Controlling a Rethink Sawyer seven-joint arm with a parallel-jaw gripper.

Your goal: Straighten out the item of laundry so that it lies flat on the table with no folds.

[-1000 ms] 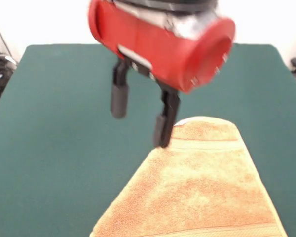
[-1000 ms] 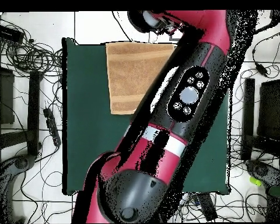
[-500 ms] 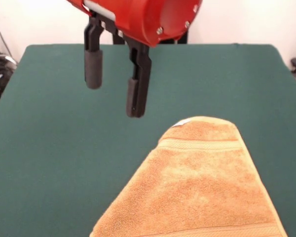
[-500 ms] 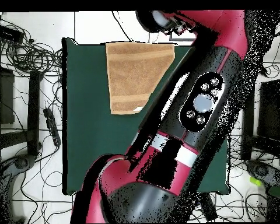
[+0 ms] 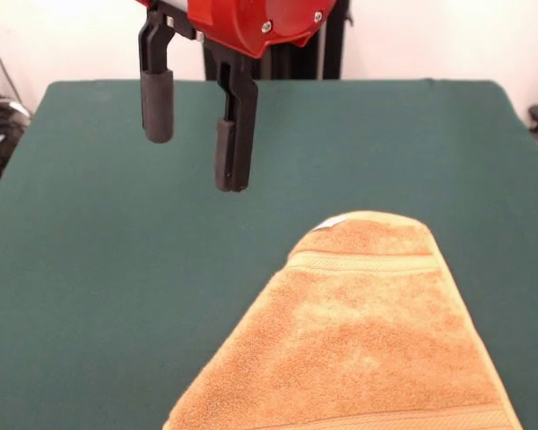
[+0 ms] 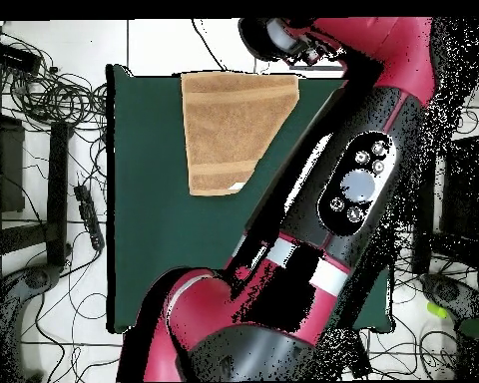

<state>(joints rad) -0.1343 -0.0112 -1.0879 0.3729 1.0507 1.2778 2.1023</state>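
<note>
The tool (image 5: 195, 139) hangs in the air above the desk (image 5: 90, 269), in the upper left part of the front view. Its two black fingers (image 5: 158, 103) point downward with a clear gap between them, so the tool is open. Nothing is held between the fingers, and they touch neither the desk nor the towel. The red housing of the arm (image 5: 242, 22) sits directly above the fingers at the top edge of the front view.

The towel (image 5: 359, 331) lies on the desk, well apart from the tool, toward the lower right of the front view. Its near end runs out of that picture at the bottom edge. Its far end is narrower and rounded, with a small white tag (image 5: 330, 222) showing at the far left corner. A flat woven band (image 5: 363, 262) crosses the towel just below the rounded far end. A second band shows at the bottom edge of the front view.

In the overhead view the towel (image 6: 234, 120) lies at the top edge of the desk (image 6: 154, 229), left of the arm (image 6: 353, 190). Its right side runs on a slant, so the outline is not square. The arm crosses the right part of the desk and hides the tool in this view.
</note>
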